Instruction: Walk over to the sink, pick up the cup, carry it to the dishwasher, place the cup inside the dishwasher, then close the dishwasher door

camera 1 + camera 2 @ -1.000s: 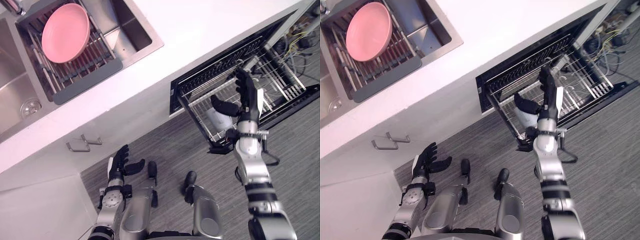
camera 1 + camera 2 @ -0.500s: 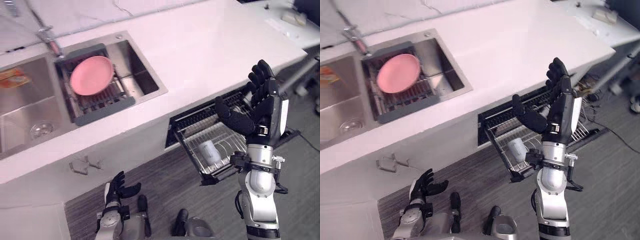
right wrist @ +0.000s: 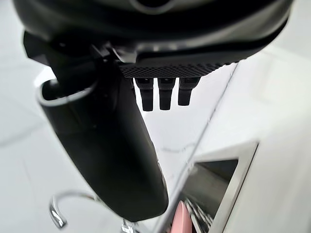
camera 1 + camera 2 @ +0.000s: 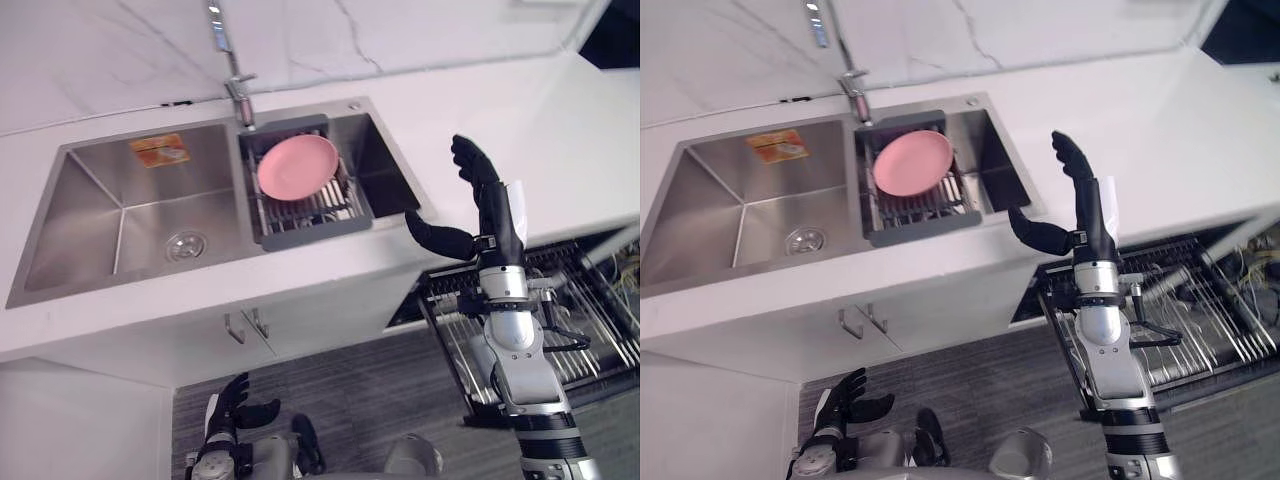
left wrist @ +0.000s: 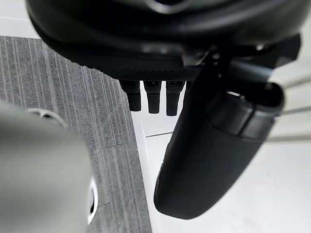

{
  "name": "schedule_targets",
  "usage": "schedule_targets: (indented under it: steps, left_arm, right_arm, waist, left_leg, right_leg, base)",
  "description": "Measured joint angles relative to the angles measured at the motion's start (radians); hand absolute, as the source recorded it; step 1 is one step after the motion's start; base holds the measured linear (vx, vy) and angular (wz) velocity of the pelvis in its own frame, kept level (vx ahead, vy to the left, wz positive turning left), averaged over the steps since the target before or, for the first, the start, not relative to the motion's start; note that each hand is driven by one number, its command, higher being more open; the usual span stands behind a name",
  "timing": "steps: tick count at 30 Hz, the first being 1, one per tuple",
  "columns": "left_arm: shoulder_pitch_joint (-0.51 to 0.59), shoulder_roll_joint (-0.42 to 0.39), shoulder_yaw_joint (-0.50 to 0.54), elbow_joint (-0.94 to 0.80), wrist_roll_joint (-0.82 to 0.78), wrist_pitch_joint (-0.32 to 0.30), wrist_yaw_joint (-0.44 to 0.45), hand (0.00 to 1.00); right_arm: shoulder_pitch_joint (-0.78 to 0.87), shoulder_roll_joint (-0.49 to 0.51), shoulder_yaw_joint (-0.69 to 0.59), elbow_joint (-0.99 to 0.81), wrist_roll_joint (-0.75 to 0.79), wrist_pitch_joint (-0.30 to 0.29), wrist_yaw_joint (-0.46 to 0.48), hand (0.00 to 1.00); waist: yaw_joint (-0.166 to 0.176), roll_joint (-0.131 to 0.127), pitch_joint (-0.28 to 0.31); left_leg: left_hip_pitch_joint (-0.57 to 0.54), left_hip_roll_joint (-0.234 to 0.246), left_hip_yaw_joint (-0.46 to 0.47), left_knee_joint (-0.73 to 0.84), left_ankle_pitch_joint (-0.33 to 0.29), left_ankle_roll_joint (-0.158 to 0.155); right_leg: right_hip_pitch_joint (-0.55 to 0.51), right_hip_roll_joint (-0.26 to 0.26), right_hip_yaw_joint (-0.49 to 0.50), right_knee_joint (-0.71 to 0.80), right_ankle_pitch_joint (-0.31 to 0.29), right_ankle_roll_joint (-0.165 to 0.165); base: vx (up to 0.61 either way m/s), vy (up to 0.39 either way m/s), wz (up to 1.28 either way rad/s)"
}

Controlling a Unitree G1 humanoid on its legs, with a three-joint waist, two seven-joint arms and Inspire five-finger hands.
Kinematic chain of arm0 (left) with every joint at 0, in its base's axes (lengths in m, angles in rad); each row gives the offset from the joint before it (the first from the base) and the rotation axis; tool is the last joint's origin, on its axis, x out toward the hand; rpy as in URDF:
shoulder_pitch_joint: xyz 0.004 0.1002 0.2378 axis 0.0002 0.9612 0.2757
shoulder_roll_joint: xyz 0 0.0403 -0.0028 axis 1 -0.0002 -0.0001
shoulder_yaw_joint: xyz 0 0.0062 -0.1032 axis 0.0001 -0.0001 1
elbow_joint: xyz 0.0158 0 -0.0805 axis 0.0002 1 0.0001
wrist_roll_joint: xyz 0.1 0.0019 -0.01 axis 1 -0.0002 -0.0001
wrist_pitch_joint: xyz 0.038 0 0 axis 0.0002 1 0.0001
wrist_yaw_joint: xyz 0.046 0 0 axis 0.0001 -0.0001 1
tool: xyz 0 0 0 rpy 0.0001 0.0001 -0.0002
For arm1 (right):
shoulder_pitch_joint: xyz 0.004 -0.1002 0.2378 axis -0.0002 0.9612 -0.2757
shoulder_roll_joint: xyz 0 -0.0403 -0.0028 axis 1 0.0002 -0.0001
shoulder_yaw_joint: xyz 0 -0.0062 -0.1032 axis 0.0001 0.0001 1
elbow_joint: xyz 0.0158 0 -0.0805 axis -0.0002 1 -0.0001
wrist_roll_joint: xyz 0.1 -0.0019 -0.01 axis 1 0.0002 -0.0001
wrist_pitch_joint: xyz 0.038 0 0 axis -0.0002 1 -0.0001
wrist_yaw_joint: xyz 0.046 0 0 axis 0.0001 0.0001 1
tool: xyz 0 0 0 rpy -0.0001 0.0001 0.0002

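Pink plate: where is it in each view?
Left eye view: pink plate on the rack in the sink's right basin, under the faucet.
Right eye view: same rack, plate left of the raised right hand.
Right wrist view: pink sliver by the sink's corner.
Left wrist view: faces floor and cabinet.
Shared landmark: the faucet.

The right arm (image 4: pixel 517 352) rises nearly upright from the near right, wrist straight. The right hand (image 4: pixel 492 215) is held high, its fingers (image 4: pixel 468 160) straight and close together, pointing far and slightly left, its thumb (image 4: pixel 435 236) spread out to the left. The left hand (image 4: pixel 232 402) hangs low at the near left, fingers loosely extended, thumb out to the right.
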Motion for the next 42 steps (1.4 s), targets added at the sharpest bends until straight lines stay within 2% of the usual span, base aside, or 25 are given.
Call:
schedule_targets:
  steps: [2, 3, 4, 5, 6, 8, 9, 13, 17, 22, 25, 32, 37, 42]
  left_arm:
    - [-0.004, 0.002, -0.009, 0.0, 0.0, 0.0, 0.0, 0.9]
    - [-0.003, 0.003, -0.015, 0.0, 0.006, -0.001, 0.0, 0.9]
    - [-0.001, 0.005, -0.015, 0.001, 0.017, -0.001, -0.001, 0.9]
    - [0.001, 0.013, -0.016, 0.005, 0.021, -0.001, -0.001, 0.9]
    - [0.004, -0.001, -0.016, 0.01, 0.027, 0.001, -0.002, 0.9]
    - [0.023, -0.016, -0.016, -0.002, 0.039, -0.011, -0.007, 0.9]
    - [0.029, -0.018, -0.016, -0.002, 0.039, -0.011, -0.02, 0.9]
    - [0.031, -0.024, -0.023, 0.0, 0.041, -0.01, -0.031, 0.9]
    - [0.028, -0.021, -0.043, 0.002, 0.063, -0.011, -0.038, 0.9]
    - [0.027, -0.018, -0.044, 0.005, 0.067, -0.011, -0.037, 0.9]
    - [0.027, -0.015, -0.045, 0.01, 0.076, -0.011, -0.036, 0.9]
    - [0.027, -0.015, -0.044, 0.006, 0.076, -0.011, -0.035, 0.9]
    - [0.026, -0.015, -0.043, 0.005, 0.076, -0.012, -0.034, 0.9]
    - [0.014, -0.013, -0.037, 0.006, 0.075, -0.012, -0.023, 0.9]
  right_arm:
    - [-0.004, -0.046, 0.0, 0.0, -0.016, 0.0, 0.001, 0.9]
    - [-0.007, -0.073, 0.0, 0.0, -0.027, 0.001, 0.002, 0.9]
    - [-0.01, -0.081, 0.0, 0.0, -0.039, 0.002, 0.002, 0.9]
    - [-0.016, -0.091, 0.0, 0.001, -0.048, 0.002, 0.002, 0.9]
    - [-0.023, -0.102, 0.001, 0.015, -0.056, 0.005, 0.004, 0.9]
    - [-0.048, -0.105, 0.002, 0.028, -0.077, 0.012, 0.007, 0.9]
    - [-0.06, -0.108, 0.002, 0.031, -0.084, 0.016, 0.008, 0.9]
    - [-0.069, -0.144, 0.004, 0.044, -0.096, 0.02, 0.017, 0.9]
    - [-0.091, -0.177, 0.041, 0.086, -0.125, 0.022, 0.025, 0.9]
    - [-0.115, -0.181, 0.095, 0.163, -0.163, 0.024, 0.047, 0.9]
    - [-0.127, -0.181, 0.128, 0.208, -0.17, 0.024, 0.053, 0.9]
    - [-0.201, -0.185, 0.194, 0.348, -0.22, 0.044, 0.06, 0.9]
    - [-0.273, -0.186, 0.235, 0.411, -0.257, 0.06, 0.061, 0.9]
    - [-0.383, -0.19, 0.279, 0.493, -0.329, 0.078, 0.05, 0.9]
  waist:
    - [-0.007, 0.0, -0.003]
    - [-0.007, -0.001, -0.009]
    - [-0.007, -0.005, -0.013]
    - [-0.009, -0.019, -0.022]
    - [-0.012, 0.002, -0.04]
    - [0.003, 0.025, -0.055]
    - [0.003, 0.028, -0.057]
    - [0.001, 0.028, -0.057]
    - [0.001, 0.027, -0.062]
    - [0.009, 0.028, -0.062]
    - [0.015, 0.027, -0.063]
    - [0.025, 0.027, -0.064]
    - [0.025, 0.026, -0.063]
    - [0.038, 0.022, -0.055]
  left_leg:
    - [0.014, -0.011, -0.052, -0.009, 0.001, -0.005]
    - [0.015, -0.016, -0.078, -0.004, -0.002, -0.013]
    - [0.015, -0.019, -0.085, 0.002, -0.005, -0.019]
    - [0.016, -0.03, -0.092, 0.022, -0.014, -0.035]
    - [0.013, -0.011, -0.098, 0.028, -0.012, -0.05]
    - [0.014, 0.017, -0.101, 0.019, -0.014, -0.065]
    - [0.022, 0.026, -0.101, 0.0, -0.01, -0.073]
    - [0.06, 0.028, -0.1, -0.05, 0.001, -0.082]
    - [0.076, 0.023, -0.101, -0.076, 0.013, -0.086]
    - [0.075, 0.015, -0.125, -0.08, 0.024, -0.096]
    - [0.074, 0.001, -0.149, -0.101, 0.056, -0.113]
    - [0.076, -0.004, -0.174, -0.16, 0.1, -0.113]
    - [0.041, -0.011, -0.178, -0.19, 0.117, -0.098]
    - [-0.006, -0.01, -0.196, -0.213, 0.145, -0.088]
  right_leg:
    - [-0.047, 0.064, 0.107, -0.09, 0.006, 0.012]
    - [-0.065, 0.086, 0.148, -0.16, 0.026, 0.031]
    - [-0.069, 0.094, 0.16, -0.203, 0.055, 0.035]
    - [-0.068, 0.098, 0.182, -0.268, 0.164, 0.08]
    - [-0.046, 0.107, 0.167, -0.287, 0.175, 0.091]
    - [-0.02, 0.136, 0.155, -0.343, 0.188, 0.076]
    - [-0.008, 0.148, 0.151, -0.368, 0.194, 0.07]
    - [0.031, 0.16, 0.15, -0.42, 0.205, 0.065]
    - [0.081, 0.161, 0.144, -0.511, 0.253, 0.072]
    - [0.115, 0.155, 0.115, -0.566, 0.295, 0.073]
    - [0.124, 0.142, 0.092, -0.576, 0.307, 0.075]
    - [0.116, 0.142, 0.07, -0.581, 0.321, 0.08]
    - [0.074, 0.141, 0.069, -0.591, 0.322, 0.08]
    - [0.024, 0.149, 0.063, -0.591, 0.329, 0.064]
  base:
    - [0.24, -0.056, 0.9]
    - [0.21, -0.079, 0.74]
    - [0.26, -0.127, 0.75]
    - [0.24, -0.15, 0.72]
    - [0.24, -0.152, 0.57]
    - [0.22, -0.119, 0.05]
    - [0.2, -0.093, -0.1]
    - [0.15, -0.022, -0.05]
    - [0.08, 0.056, 0.01]
    - [0.01, 0.059, 0.17]
    - [-0.03, 0.02, 0.25]
    - [-0.09, -0.015, 0.14]
    - [-0.17, -0.03, 0.01]
    - [-0.19, -0.023, 0.08]
